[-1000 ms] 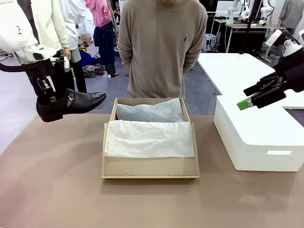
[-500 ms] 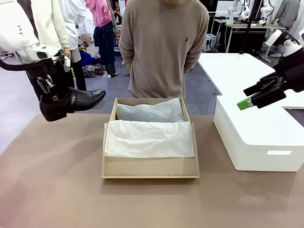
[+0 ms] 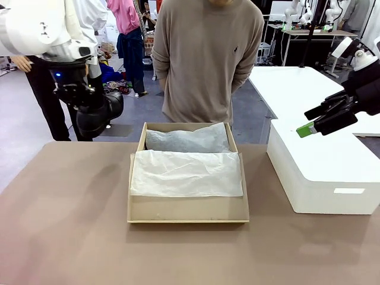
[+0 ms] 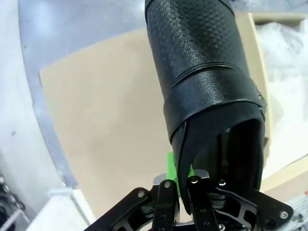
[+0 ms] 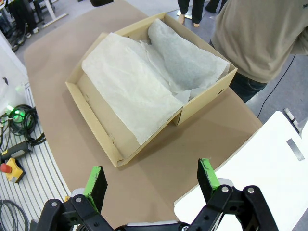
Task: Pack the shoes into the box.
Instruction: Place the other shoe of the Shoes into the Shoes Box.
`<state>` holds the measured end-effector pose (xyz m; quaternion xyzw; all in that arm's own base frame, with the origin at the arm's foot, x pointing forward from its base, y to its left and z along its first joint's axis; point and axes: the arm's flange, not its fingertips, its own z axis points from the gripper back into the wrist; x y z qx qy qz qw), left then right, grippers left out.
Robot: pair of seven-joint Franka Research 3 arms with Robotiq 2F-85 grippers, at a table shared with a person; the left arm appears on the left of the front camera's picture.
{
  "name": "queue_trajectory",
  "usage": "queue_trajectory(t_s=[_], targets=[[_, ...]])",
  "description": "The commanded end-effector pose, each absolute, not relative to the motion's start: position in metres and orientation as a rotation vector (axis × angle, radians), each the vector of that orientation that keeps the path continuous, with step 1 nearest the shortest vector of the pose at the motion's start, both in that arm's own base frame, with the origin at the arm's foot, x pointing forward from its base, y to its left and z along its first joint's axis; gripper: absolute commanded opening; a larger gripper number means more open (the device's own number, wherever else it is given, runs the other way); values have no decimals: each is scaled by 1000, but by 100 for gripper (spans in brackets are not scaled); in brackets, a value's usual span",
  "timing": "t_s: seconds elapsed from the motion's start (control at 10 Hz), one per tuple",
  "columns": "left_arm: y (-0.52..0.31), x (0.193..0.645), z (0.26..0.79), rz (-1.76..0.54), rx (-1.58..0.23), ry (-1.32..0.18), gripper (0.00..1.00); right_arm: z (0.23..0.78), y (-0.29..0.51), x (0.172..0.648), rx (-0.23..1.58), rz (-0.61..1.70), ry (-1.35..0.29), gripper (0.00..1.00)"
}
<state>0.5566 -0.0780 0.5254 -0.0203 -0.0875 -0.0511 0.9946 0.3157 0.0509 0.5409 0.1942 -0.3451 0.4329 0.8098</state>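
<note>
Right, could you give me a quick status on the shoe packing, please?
Left gripper shut on shoe, aloft left of box. Right gripper open, raised by white block. Box open, tissue-lined, path clear.

This is a robotics lab set in an open hall. The brown table [image 3: 71, 225] stands on a bare grey floor [image 3: 24, 119]. To the far right there is a white worktop [image 3: 291, 83], and beyond it a desk [image 3: 297, 32] with dark equipment underneath. On a ribbed metal surface beside the table lie coiled cables [image 5: 21, 118] and a red emergency-stop button [image 5: 7, 168] in a yellow housing. A person [image 3: 205, 59] stands at the table's far side.
</note>
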Motion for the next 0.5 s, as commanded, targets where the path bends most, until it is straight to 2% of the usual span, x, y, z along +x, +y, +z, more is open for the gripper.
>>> queue_trajectory(t_s=[0.0,0.2,0.4], targets=[[-100,556,532,-16,-49,-139,0,541,52,318,432,935,-750,100],[-119,556,532,34,-52,-165,0,541,52,318,432,935,-750,100],[-108,551,523,-14,-51,-137,0,541,52,318,432,935,-750,100]])
